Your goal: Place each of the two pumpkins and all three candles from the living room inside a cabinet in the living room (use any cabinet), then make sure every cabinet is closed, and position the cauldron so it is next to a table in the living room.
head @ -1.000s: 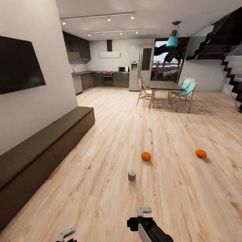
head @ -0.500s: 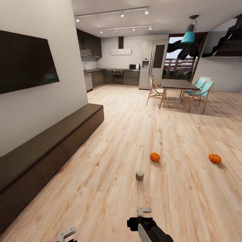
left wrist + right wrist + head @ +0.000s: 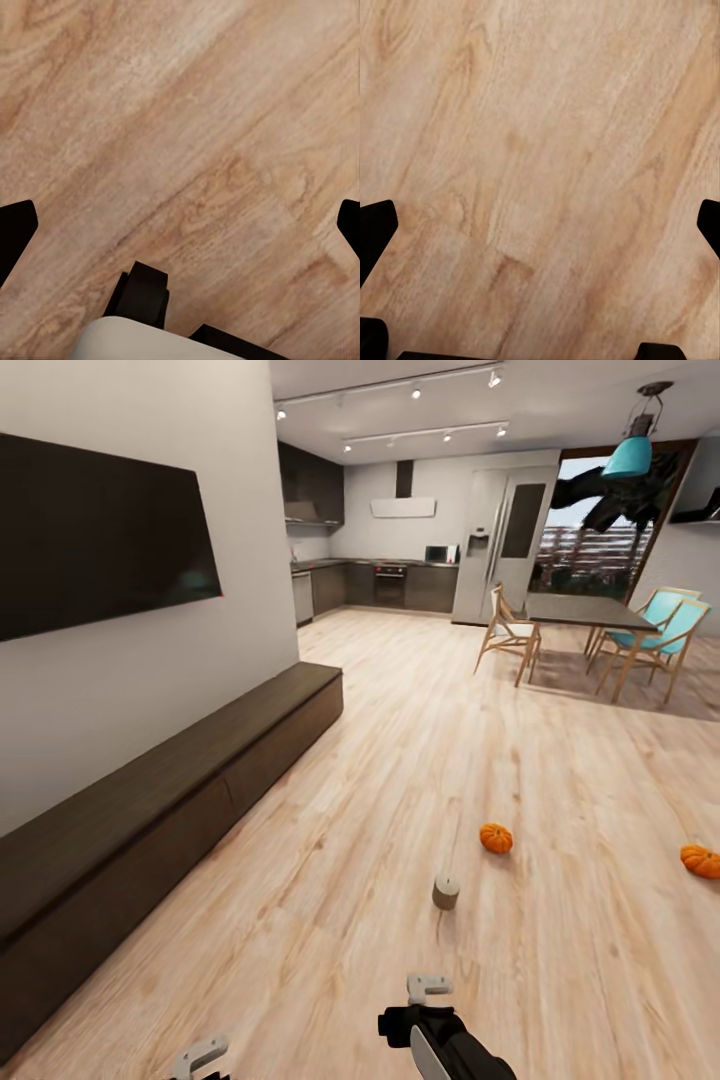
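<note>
Two pumpkins on the plank floor ahead: nearer pumpkin [image 3: 496,837] just beyond and to the right of a squat grey candle [image 3: 446,891], farther pumpkin [image 3: 701,860] well off to the right, near the frame edge. Nothing picked up yet; none of the three touching each other or the robot. Long dark cabinet [image 3: 170,800] along the left wall under the TV [image 3: 100,535], drawers all flush, looks shut from here. Dining set and kitchen way in the back, not relevant.

Left gripper [image 3: 180,225] aimed at bare floor, jaws spread wide, nothing between them. Right gripper [image 3: 540,225] same story: jaws wide apart, empty, floor planks only. Right arm [image 3: 445,1035] low in head view, short of the candle.

Step in hand, by my read: approach phase, lining up on the floor items before any grab. Candle looks like the closest target, roughly straight ahead of the right arm.

Next move prob calls for: roll base fwd a bit, drop trunk/arm low since everything sits at floor level, bring right jaws down around the candle, close gently (small stub, easy to knock over). Then over to the cabinet, which needs a drawer pulled open first; no handles, so edge grip likely tricky.
</note>
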Controlling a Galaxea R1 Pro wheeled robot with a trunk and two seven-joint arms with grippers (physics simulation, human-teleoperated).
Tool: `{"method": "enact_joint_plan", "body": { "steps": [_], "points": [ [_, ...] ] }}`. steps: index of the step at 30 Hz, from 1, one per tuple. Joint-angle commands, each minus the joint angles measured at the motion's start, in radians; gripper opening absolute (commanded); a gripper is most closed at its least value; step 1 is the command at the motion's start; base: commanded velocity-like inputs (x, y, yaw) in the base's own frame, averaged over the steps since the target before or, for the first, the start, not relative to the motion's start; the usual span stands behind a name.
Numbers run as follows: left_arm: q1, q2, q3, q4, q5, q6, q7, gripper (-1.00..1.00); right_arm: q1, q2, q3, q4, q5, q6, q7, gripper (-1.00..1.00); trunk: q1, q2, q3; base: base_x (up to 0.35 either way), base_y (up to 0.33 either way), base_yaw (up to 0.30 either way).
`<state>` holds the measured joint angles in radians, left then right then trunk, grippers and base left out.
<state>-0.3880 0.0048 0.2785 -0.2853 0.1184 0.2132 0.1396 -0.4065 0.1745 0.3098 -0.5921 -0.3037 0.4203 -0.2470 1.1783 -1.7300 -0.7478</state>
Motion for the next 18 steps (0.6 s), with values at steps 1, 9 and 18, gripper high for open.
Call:
{"method": "enact_joint_plan", "body": {
  "steps": [1, 9, 18],
  "points": [
    [0.000, 0.000, 0.000, 0.000, 0.000, 0.000, 0.000, 1.00, 0.000, 0.000, 0.000, 0.000, 0.000, 0.000, 0.000, 1.00, 0.000, 0.000, -0.001, 0.077, -0.015, 0.256],
    [0.000, 0.000, 0.001, 0.001, 0.000, 0.000, 0.000, 1.00, 0.000, 0.000, 0.001, 0.004, 0.000, 0.001, -0.001, 1.00, 0.000, 0.000, -0.007, 0.102, -0.081, 0.262],
    [0.000, -0.002, -0.001, 0.003, 0.000, 0.000, 0.000, 1.00, 0.000, 0.000, 0.002, 0.015, 0.003, 0.001, -0.001, 1.00, 0.000, 0.000, -0.013, 0.140, -0.105, 0.267]
  ]
}}
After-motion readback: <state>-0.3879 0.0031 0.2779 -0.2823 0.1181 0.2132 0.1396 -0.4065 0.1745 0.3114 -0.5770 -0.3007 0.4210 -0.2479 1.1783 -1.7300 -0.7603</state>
